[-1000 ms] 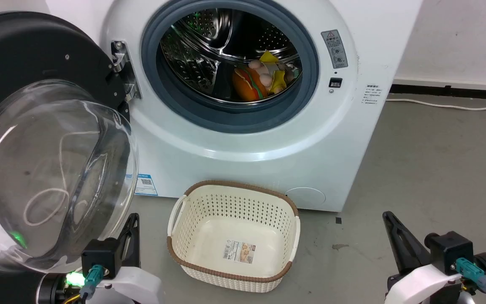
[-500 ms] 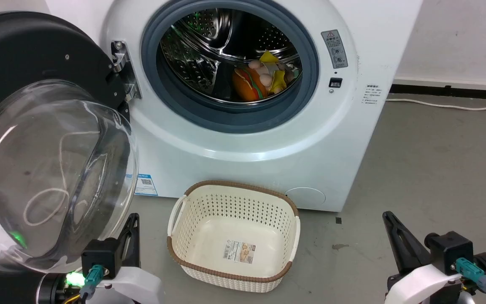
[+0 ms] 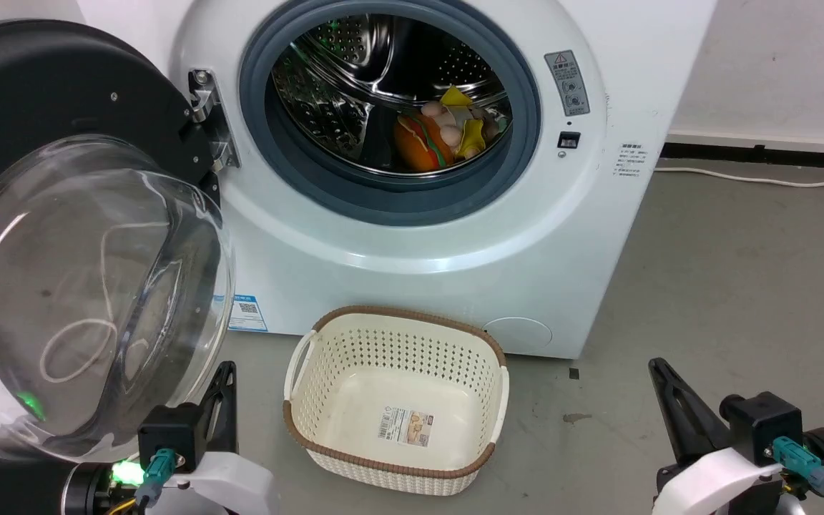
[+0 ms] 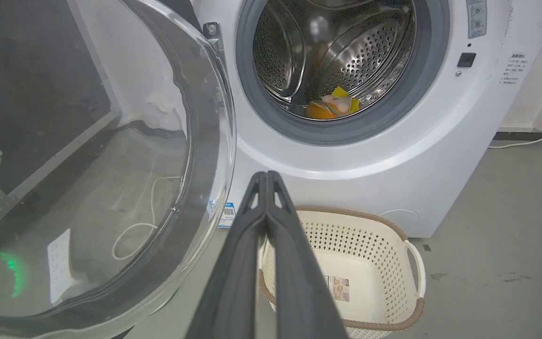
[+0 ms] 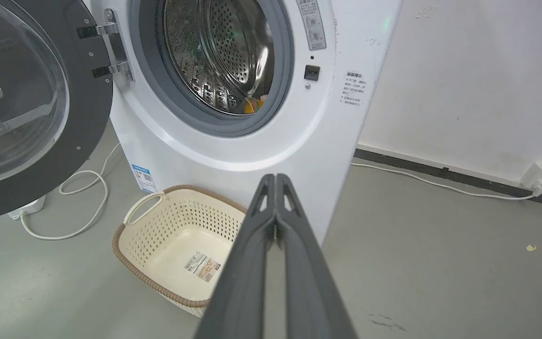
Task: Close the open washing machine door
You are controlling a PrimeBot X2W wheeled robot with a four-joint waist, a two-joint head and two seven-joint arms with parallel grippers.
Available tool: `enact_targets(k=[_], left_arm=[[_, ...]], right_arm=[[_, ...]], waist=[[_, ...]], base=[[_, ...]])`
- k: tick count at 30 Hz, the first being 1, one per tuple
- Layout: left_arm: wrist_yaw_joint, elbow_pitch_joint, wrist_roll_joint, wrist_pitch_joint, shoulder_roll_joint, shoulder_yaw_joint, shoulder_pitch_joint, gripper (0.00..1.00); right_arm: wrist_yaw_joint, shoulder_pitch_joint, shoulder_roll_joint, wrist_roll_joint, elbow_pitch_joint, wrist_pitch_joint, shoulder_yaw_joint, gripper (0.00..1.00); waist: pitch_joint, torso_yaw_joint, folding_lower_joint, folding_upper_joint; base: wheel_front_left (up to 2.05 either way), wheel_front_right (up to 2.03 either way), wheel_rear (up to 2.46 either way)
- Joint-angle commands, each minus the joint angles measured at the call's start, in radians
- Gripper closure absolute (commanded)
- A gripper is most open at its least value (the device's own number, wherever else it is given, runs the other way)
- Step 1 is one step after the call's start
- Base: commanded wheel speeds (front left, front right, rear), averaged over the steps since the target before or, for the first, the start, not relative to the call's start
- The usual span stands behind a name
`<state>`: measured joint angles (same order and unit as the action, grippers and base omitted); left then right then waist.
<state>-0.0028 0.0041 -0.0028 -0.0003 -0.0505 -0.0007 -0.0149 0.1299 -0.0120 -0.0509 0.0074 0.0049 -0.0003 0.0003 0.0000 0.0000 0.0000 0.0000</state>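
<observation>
Grey floor (image 3: 741,286), white washing machine (image 3: 412,250), door (image 3: 83,272) hanging wide open.
Glossy black rim, bulging clear glass; left claw (image 4: 267,174), right claw (image 5: 275,176) both pinched shut, empty.

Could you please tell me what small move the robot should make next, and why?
I would probably move the left hand leftward, round the free edge of the washing machine door, to its outer face. The door stands wide open, its bulging inner side facing the hand, which is shut and holds nothing; a push from behind should swing it shut.
</observation>
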Motion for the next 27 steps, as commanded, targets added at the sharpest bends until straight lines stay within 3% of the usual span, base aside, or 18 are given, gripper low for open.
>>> enact_targets(k=[1, 11, 12, 27], left_arm=[[0.003, -0.004, 0.003, 0.000, 0.000, 0.001, 0.015, 1.00], [0.003, -0.004, 0.003, 0.000, 0.000, 0.001, 0.015, 1.00], [0.000, 0.000, 0.000, 0.000, 0.000, 0.000, 0.000, 0.00], [-0.006, 0.005, -0.004, -0.026, 0.000, 0.000, 0.003, 0.00]], right_arm=[[0.001, 0.012, 0.001, -0.007, -0.005, 0.000, 0.000, 1.00], [0.001, 0.012, 0.001, -0.007, -0.005, 0.000, 0.000, 1.00], [0.000, 0.000, 0.000, 0.001, 0.000, 0.000, 0.000, 0.00], [0.000, -0.003, 0.000, 0.019, 0.009, -0.026, -0.005, 0.00]], waist=[[0.000, 0.000, 0.0000, 0.0000], [0.000, 0.000, 0.0000, 0.0000], [0.000, 0.000, 0.0000, 0.0000], [-0.004, 0.014, 0.0000, 0.0000]], base=[[0.00, 0.00, 0.00], [0.00, 0.00, 0.00], [0.00, 0.00, 0.00], [0.00, 0.00, 0.00]])
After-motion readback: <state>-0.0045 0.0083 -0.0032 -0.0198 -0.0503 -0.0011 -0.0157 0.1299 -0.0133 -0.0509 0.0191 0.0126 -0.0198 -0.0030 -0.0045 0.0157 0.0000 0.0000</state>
